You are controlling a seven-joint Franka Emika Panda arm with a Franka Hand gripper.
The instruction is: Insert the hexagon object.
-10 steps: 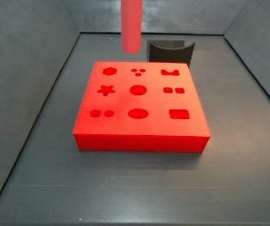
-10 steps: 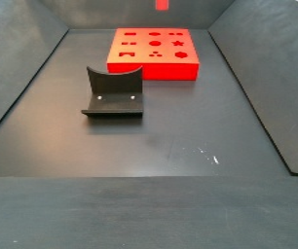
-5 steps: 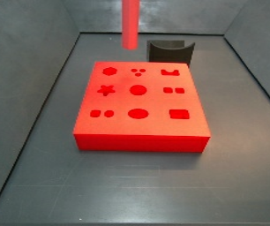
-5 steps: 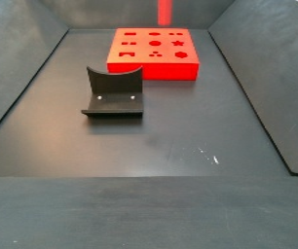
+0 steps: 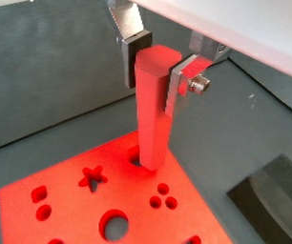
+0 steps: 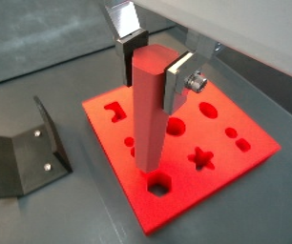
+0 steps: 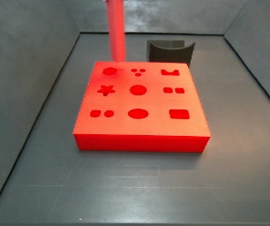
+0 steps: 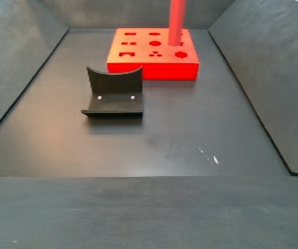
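The hexagon object [image 5: 150, 105], a long red bar, hangs upright in my gripper [image 5: 159, 63], whose silver fingers [image 5: 184, 80] are shut on its upper end; this also shows in a wrist view [image 6: 150, 105] with the gripper [image 6: 157, 67]. Its lower end is just above the red block [image 6: 232, 133] next to the hexagon hole [image 6: 157, 184]. In both side views the bar [image 7: 114, 31] [image 8: 178, 21] stands over the block's [image 7: 138, 110] [image 8: 149, 60] corner by that hole [image 7: 110, 71]. The gripper itself is above the edge of both side views.
The dark fixture [image 8: 113, 92] stands on the floor apart from the block; it also shows in other views [image 7: 169, 50] [image 6: 21, 162] [image 5: 274, 191]. Grey walls [image 7: 32, 88] slope up around the dark floor [image 8: 152, 156].
The bar has moved sideways from over the middle of the block to over its hexagon-hole corner, and has come lower. The block and the fixture have not moved.
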